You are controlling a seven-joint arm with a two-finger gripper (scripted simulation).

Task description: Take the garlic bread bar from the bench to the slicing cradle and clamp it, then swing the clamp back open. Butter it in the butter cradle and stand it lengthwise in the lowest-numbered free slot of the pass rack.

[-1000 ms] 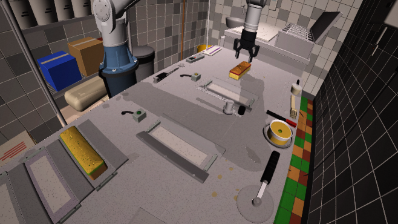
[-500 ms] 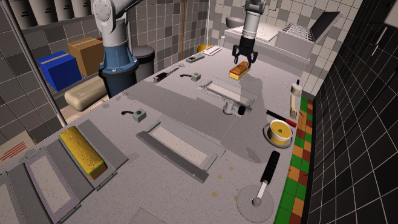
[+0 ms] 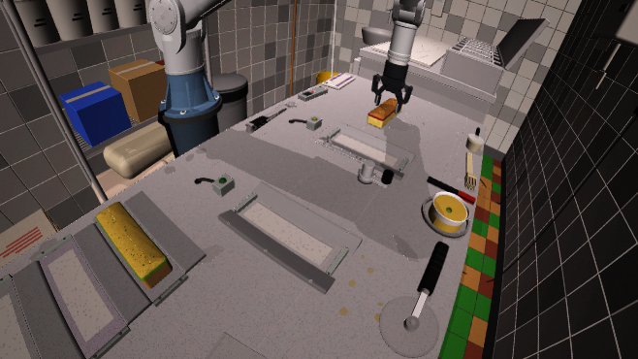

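At the far end of the bench the garlic bread bar (image 3: 382, 113) lies flat, red-brown on top with a golden side. My gripper (image 3: 391, 103) is open and down around the bar's far end, holding nothing. In front of the bar sits the slicing cradle (image 3: 364, 148), a long tray with its clamp handle (image 3: 379, 175) at the near end. The butter cradle (image 3: 289, 235) lies nearer the middle of the bench. The pass rack (image 3: 92, 271) is at the near left; one slot holds another bread bar (image 3: 132, 244) and the slot beside it (image 3: 80, 295) is empty.
A yellow butter tub (image 3: 449, 211) stands by the right edge, with a brush (image 3: 470, 170) and a red-handled tool beyond it. A pizza cutter (image 3: 422, 291) lies at the near right. Two button boxes (image 3: 223, 184) (image 3: 314, 123) sit left of the cradles, and the arm's base (image 3: 186, 77) stands far left.
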